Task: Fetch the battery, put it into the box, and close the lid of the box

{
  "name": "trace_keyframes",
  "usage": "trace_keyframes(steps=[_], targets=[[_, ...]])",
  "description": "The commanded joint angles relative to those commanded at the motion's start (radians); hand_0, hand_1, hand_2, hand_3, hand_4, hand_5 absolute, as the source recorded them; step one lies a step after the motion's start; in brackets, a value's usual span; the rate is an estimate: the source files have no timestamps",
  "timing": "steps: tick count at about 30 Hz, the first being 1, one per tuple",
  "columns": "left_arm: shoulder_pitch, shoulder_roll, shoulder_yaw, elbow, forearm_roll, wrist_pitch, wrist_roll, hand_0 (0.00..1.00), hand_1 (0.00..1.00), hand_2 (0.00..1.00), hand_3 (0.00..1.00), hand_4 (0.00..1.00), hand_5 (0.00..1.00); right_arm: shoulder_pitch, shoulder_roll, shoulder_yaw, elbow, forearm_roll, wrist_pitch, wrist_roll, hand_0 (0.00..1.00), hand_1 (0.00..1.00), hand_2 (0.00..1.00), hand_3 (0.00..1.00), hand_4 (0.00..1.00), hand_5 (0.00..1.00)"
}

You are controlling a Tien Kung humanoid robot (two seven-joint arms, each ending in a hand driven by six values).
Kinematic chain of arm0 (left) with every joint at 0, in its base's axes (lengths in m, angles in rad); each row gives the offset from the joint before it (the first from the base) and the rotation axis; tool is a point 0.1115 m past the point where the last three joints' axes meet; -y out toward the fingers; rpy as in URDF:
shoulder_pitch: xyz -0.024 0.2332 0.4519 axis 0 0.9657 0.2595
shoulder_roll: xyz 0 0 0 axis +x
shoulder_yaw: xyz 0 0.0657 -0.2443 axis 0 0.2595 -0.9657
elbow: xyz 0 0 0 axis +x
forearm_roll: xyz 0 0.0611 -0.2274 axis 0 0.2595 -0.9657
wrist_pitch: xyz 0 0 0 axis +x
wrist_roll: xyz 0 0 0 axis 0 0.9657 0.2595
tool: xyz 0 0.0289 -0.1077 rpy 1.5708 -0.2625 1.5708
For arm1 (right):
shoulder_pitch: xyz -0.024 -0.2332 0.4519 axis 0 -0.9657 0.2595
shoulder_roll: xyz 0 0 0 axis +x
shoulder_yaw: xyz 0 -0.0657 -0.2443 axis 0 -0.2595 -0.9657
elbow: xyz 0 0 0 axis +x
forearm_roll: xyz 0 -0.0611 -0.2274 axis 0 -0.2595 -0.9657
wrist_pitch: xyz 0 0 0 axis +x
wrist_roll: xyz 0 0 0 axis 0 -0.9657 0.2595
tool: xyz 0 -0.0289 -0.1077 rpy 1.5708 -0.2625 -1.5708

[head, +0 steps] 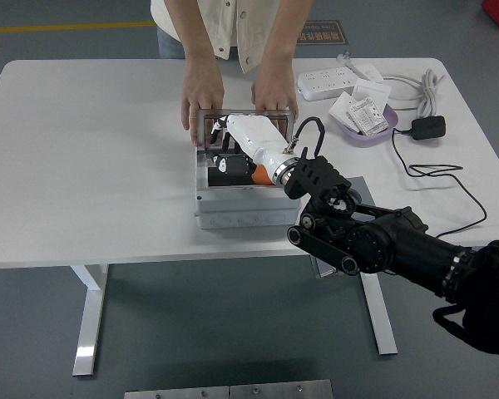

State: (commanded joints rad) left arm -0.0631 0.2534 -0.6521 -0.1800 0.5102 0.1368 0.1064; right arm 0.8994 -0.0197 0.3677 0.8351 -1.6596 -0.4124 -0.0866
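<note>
**One arm reaches into the open box while a person steadies it**

One broad white rectangular worktop [83, 166] fills most of the view, its near edge low in the picture. Next in size, the robot's black right arm [399, 245] comes in from the lower right corner and runs up and left, ending in a white forearm shell over the box. At the far edge a person in a cream vest [233, 25] stands with both hands down on the box's raised lid.

The grey metal box [233, 212] sits near the middle of the worktop, just ahead of the near edge, its top open. Its lid [204, 125] stands at the far side, with the person's hand on the picture's left [201, 93] and the hand on the right [274, 90] resting on the lid's upper edge.

The right hand [237, 133] reaches into the box opening; its black fingers show beyond the white shell, but whether they are spread or curled I cannot tell. An orange block, seemingly the battery [259, 175], shows inside the box, just beside the wrist.

To the right lie a white power strip [333, 81], a lilac shallow bowl [381, 131] holding white packets [362, 112], and a black power adapter [428, 126] with a thin black cable [457, 179] looping toward the worktop's right edge.
</note>
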Motion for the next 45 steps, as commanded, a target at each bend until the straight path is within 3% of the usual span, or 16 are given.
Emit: trace_keyframes(steps=[5,15,16,21,33,34,39,40,45], targets=[[0.003,-0.002,-0.005,0.0,0.002,0.0,0.002,0.578,0.588,0.552,0.567,0.543,0.007,-0.014,-0.017,0.05,0.051,-0.022,0.035,-0.027,0.544,0.371,0.446,0.506,0.688,0.343],[0.011,-0.007,-0.015,0.0,0.006,0.002,0.005,0.578,0.586,0.552,0.567,0.543,0.006,-0.061,-0.085,0.218,0.221,-0.103,0.16,-0.104,0.543,0.367,0.444,0.494,0.688,0.345],[0.012,-0.007,-0.015,0.0,0.006,0.002,0.005,0.578,0.585,0.552,0.565,0.543,0.005,-0.067,-0.091,0.234,0.236,-0.113,0.172,-0.111,0.471,0.356,0.434,0.468,0.681,0.358],[0.015,-0.009,-0.018,0.0,0.008,0.002,0.007,0.578,0.585,0.552,0.565,0.543,0.005,-0.079,-0.117,0.293,0.289,-0.133,0.212,-0.134,0.471,0.356,0.434,0.468,0.681,0.358],[0.006,-0.005,-0.008,0.0,0.003,0.001,0.007,0.578,0.586,0.55,0.566,0.542,0.002,0.031,-0.123,0.252,0.183,-0.067,0.214,-0.115,0.425,0.345,0.427,0.469,0.675,0.351],[0.006,-0.004,-0.009,0.0,0.005,0.001,0.008,0.578,0.585,0.55,0.566,0.541,0.002,0.04,-0.123,0.249,0.174,-0.06,0.213,-0.114,0.474,0.363,0.435,0.499,0.69,0.366],[0.008,-0.003,-0.015,0.0,0.013,0.001,0.011,0.578,0.585,0.55,0.566,0.541,0.002,0.063,-0.122,0.236,0.149,-0.039,0.208,-0.109,0.474,0.363,0.435,0.499,0.69,0.366],[0.007,-0.002,-0.015,0.0,0.014,0.001,0.011,0.578,0.583,0.55,0.565,0.541,0.002,0.068,-0.12,0.232,0.143,-0.033,0.207,-0.107,0.556,0.439,0.474,0.613,0.77,0.502],[0.004,-0.001,-0.01,0.0,0.01,0.0,0.01,0.578,0.583,0.55,0.565,0.541,0.002,0.086,-0.111,0.216,0.118,-0.009,0.204,-0.101,0.556,0.439,0.474,0.613,0.77,0.502]])
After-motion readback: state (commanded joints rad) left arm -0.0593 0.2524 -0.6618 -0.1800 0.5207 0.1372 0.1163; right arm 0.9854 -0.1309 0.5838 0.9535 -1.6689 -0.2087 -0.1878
